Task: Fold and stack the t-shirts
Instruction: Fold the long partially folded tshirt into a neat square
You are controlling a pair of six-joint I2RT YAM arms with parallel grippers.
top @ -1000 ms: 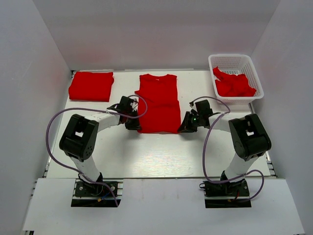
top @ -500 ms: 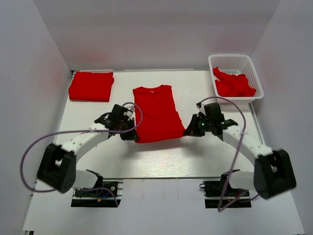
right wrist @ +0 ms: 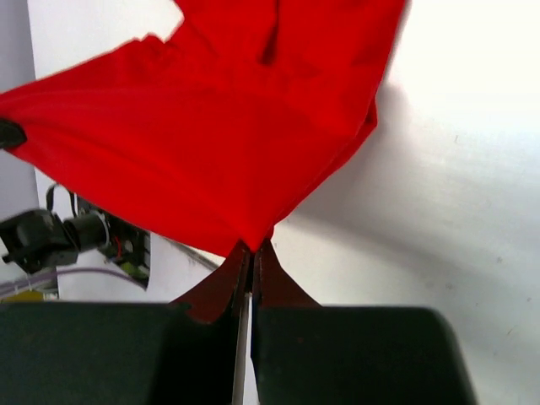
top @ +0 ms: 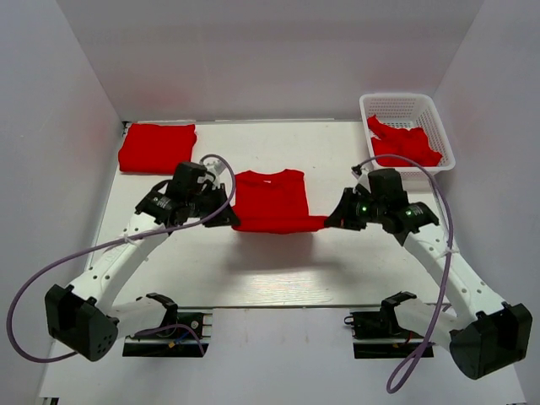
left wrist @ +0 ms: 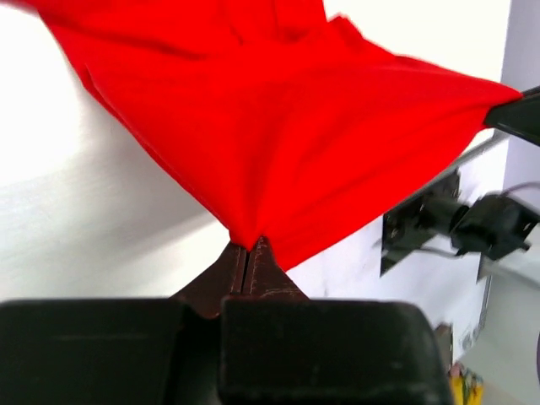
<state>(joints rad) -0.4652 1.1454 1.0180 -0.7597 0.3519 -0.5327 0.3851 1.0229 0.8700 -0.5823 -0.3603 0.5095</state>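
Now the left claw [top: 231, 221] and right claw [top: 330, 224], pinching the t-shirt [top: 270, 202], have raised it.

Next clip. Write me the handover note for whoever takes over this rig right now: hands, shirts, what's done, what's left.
Hands: left hand and right hand are each shut on a near corner of the held t-shirt, its hem stretched between them above the table.
Done: folded pile at the far left; count unclear.
Left: fold the held t-shirt and stack it on the pile, then do the crumpled t-shirts in the basket.
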